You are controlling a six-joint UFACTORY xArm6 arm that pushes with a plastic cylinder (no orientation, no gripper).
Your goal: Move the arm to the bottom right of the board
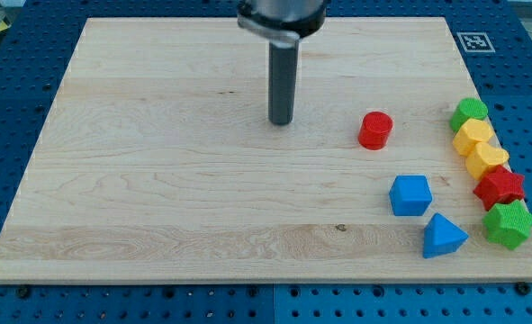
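My tip (281,122) rests on the wooden board (157,180) a little above its middle. It touches no block. A red cylinder (374,130) stands to the tip's right. A blue cube (410,194) and a blue triangular block (443,236) lie lower right. Along the board's right edge runs a column: a green block (469,112) at the top, two yellow blocks (473,136) (487,158), a red star-shaped block (500,187), and a green star-shaped block (509,224) at the bottom right corner.
The board lies on a blue perforated table (13,81). A black-and-white marker tag (473,41) sits at the board's top right corner. The arm's dark body (282,16) hangs over the top middle.
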